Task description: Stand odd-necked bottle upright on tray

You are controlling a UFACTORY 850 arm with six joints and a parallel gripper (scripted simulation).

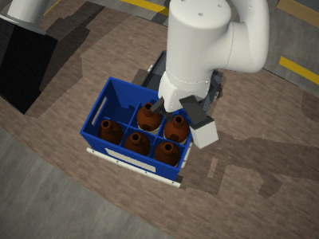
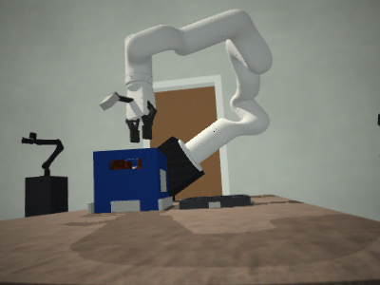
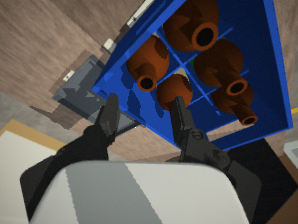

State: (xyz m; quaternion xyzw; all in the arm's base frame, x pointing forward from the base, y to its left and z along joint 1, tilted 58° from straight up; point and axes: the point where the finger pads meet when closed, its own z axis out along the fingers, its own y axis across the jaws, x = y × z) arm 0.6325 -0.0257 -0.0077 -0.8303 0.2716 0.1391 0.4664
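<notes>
A blue crate holds several brown bottles standing in its cells, among them one at the back middle and one at the back right. The back left cell is empty. My gripper hangs above the crate's back row with its fingers open and nothing between them. In the exterior view the gripper is clear above the crate. In the wrist view one bottle mouth shows between the open fingers, just past their tips. The dark tray lies flat behind the crate.
The arm's dark base stands close behind the crate. A black box with a small dark arm on it stands at the left. The tray also shows in the wrist view.
</notes>
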